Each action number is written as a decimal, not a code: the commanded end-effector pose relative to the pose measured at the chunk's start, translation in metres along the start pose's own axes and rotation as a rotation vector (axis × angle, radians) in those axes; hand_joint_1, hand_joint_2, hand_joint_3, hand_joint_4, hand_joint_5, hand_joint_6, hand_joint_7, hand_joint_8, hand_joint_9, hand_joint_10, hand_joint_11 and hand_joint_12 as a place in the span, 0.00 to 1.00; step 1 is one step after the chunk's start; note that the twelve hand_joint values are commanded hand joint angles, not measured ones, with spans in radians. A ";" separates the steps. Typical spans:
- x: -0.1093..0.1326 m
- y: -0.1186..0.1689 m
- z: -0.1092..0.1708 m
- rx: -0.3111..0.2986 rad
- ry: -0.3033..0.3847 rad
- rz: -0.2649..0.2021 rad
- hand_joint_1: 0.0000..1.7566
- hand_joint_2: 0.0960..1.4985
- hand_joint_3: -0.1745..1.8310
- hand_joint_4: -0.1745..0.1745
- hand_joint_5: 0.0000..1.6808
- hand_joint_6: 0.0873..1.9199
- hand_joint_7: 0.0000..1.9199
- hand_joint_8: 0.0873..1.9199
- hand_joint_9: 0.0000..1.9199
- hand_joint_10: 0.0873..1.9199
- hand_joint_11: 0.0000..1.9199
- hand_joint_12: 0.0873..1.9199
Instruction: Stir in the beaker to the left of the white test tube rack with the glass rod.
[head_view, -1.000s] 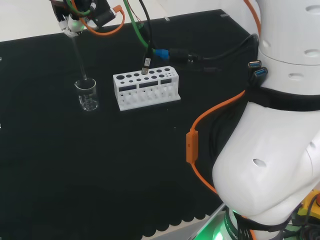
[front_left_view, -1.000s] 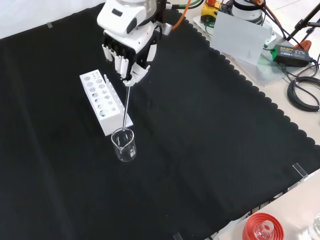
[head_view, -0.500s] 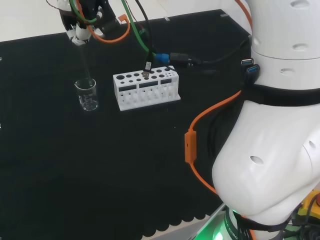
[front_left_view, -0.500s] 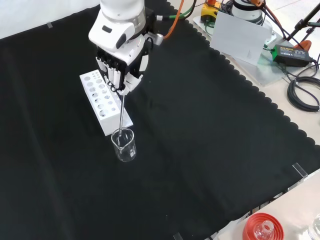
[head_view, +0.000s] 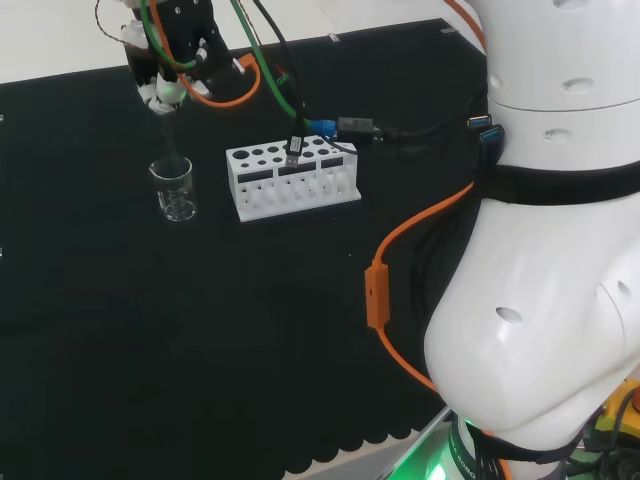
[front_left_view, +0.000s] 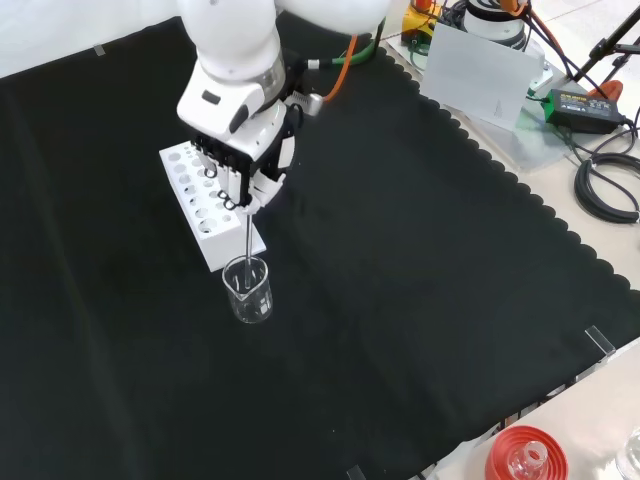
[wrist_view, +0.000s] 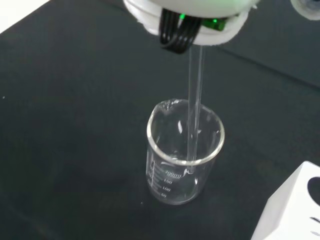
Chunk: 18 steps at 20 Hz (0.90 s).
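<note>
Hand (front_left_view: 240, 160) w/ fingers clenched round glass rod (front_left_view: 247, 235), rod tip down inside clear beaker (front_left_view: 249, 290), just left of white rack (head_view: 292, 180) in head view.

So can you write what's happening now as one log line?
step: lowering rod into beaker | hand: curled on glass rod | rod tip: inside beaker | rack: beside beaker

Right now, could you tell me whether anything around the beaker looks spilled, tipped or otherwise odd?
Nothing stands out. The beaker stands upright on the black cloth beside the white test tube rack, no spill visible, and the hand holds the glass rod down inside it.
</note>
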<state>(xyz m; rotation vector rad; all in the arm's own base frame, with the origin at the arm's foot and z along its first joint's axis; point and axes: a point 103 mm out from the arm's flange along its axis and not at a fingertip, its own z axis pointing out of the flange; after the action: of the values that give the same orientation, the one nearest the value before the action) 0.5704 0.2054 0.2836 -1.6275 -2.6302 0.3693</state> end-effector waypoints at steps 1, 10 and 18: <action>0.008 0.003 0.012 0.008 0.011 -0.005 0.75 0.46 0.35 0.00 0.69 0.25 0.70 0.36 0.97 0.07 0.83 0.33; 0.019 0.015 0.017 0.024 0.023 -0.013 0.75 0.46 0.35 0.00 0.69 0.25 0.70 0.36 0.97 0.07 0.83 0.33; 0.010 0.034 0.016 0.017 0.022 -0.022 0.75 0.46 0.35 0.00 0.69 0.25 0.70 0.36 0.97 0.07 0.83 0.33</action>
<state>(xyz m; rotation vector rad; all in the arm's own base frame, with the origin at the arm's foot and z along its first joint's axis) 0.5833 0.2258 0.2629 -1.5892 -2.6155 0.3531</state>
